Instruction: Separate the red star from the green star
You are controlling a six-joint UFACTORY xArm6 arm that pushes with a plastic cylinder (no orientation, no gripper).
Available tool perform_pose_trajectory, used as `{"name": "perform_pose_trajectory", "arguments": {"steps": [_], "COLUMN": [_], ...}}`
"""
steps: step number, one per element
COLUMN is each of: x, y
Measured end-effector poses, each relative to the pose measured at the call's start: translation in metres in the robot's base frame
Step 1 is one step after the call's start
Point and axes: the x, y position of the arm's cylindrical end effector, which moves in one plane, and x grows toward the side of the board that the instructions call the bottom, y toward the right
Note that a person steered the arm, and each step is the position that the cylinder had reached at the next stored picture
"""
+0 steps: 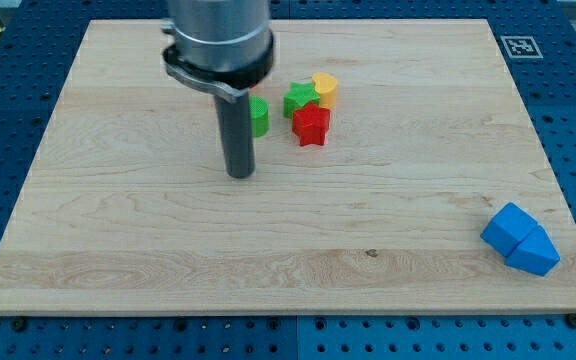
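The red star [311,125] lies on the wooden board [148,250] near the top middle. The green star [299,98] touches it on its upper left side. A yellow block [325,87] sits against both, at the upper right. A second green block [258,116] lies left of them, partly hidden behind my rod. My tip [240,174] rests on the board, below and left of the red star, about a block's width away from the hidden green block.
Two blue blocks touch each other near the board's bottom right corner: a cube-like one [509,227] and a wedge-like one [534,252]. A black-and-white marker tag [519,46] sits off the board at the top right.
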Motion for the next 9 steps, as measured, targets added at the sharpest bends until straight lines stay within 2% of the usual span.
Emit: {"name": "perform_pose_trajectory", "arguments": {"steps": [1,3,9], "x": [-0.033,-0.045,-0.089], "y": [0.0,0.011,0.107]}}
